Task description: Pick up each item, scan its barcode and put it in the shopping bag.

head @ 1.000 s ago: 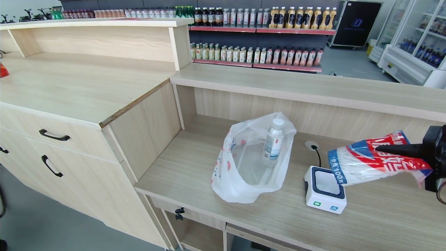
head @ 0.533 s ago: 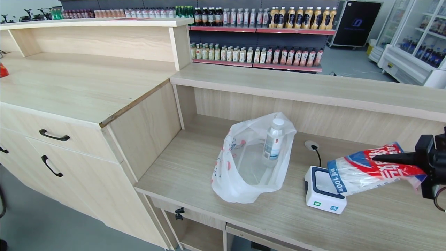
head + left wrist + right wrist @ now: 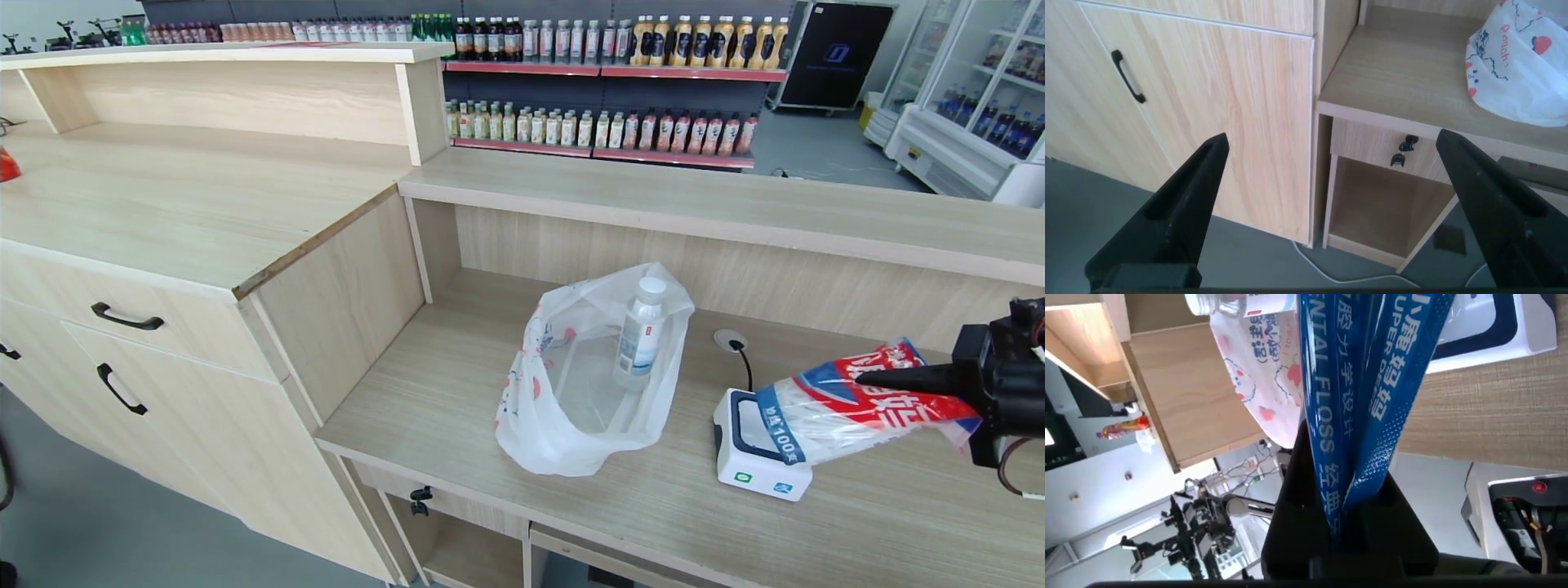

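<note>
Left gripper point(image 3: 1339, 212) hung well above desk height on the near side of the desk's left end, fingers spread, nothing between them. Right gripper point(image 3: 878, 394) pinched the plastic pack point(image 3: 824, 404) by its right end. Its free end sagged over the boxy white scanner point(image 3: 755, 478), near right on the wood-grain desk point(image 3: 457, 392). I judged the pack light, soft, crinkly and slick, best gripped at the end seam. Farther left, the thin translucent shopping bag point(image 3: 563, 441) slumped open, with a rigid white-capped bottle point(image 3: 641, 331) upright inside.

Right of the scanner point(image 3: 751, 467), the right gripper point(image 3: 878, 385) is black: tapered finger point(image 3: 906, 380), boxy housing point(image 3: 992, 384), thin looped cable point(image 3: 1007, 483) (dark). The left gripper point(image 3: 1331, 139) has black wedge fingers point(image 3: 1176, 212).
</note>
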Available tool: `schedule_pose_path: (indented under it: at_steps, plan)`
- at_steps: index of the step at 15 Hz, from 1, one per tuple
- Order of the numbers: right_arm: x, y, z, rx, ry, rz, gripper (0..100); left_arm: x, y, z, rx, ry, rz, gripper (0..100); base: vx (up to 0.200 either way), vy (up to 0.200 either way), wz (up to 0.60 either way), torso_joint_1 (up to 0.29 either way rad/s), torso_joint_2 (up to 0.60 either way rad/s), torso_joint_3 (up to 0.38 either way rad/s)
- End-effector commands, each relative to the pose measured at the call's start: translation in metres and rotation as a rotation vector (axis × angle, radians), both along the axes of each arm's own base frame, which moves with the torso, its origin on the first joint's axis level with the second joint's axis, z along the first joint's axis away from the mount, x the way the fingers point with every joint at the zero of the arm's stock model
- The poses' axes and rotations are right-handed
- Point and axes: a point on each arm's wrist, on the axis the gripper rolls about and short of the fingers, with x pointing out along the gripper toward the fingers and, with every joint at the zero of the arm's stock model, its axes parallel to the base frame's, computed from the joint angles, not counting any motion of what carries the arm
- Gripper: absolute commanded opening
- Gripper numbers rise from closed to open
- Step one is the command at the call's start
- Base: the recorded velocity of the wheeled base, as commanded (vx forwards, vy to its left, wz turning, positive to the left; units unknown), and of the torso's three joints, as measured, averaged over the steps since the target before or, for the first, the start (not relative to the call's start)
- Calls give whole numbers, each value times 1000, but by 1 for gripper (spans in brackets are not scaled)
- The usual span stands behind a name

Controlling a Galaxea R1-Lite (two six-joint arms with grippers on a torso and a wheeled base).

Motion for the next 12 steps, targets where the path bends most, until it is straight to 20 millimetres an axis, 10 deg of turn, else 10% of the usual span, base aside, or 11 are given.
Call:
schedule_pose_path:
  at_steps: [1,12]
  plan:
    - [7,-3,-6,1,5,6,0,0,0,0,0,-1,1,100,0,0,0,0,0,0]
    - [30,-6,-20,-29,5,39,0,0,0,0,0,-1,1,100,0,0,0,0,0,0]
